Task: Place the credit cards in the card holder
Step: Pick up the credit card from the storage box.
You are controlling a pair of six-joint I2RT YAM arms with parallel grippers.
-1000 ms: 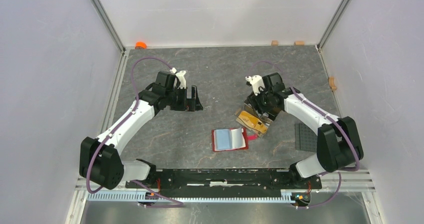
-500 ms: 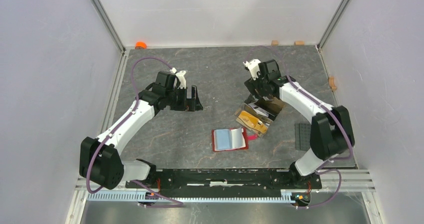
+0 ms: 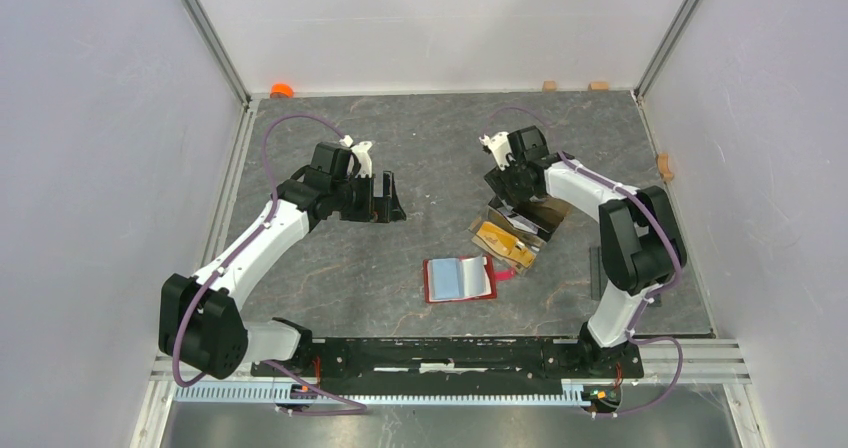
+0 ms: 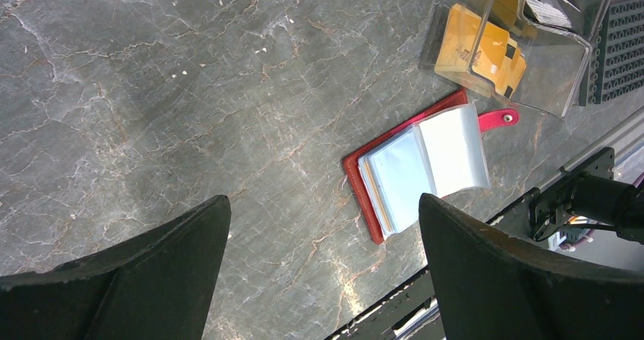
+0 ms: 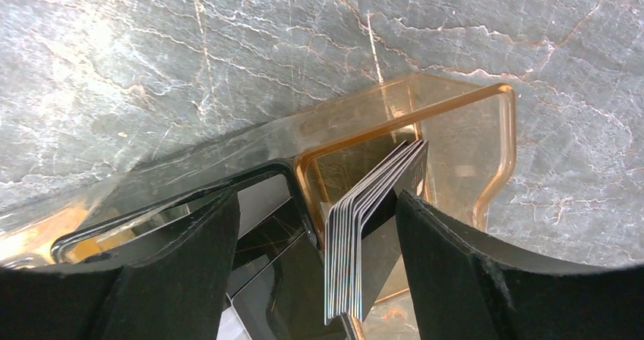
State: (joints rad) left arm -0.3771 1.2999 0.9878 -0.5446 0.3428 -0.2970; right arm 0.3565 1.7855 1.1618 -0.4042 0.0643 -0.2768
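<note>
Since the credit cards (image 5: 364, 234), on edge in the clear tray (image 5: 501, 127) between the table's (image 3: 400, 138) middle and right edge, look thin, stiff and slick, our wide, empty right gripper (image 5: 315, 207) should pinch their top edges.

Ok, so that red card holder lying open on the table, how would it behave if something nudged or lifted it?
The card holder would probably be floppy: one of its clear sleeves already stands partly raised off the red cover. It looks thin and flat, so likely light; a push would probably slide it across the table rather than tip it.
</note>
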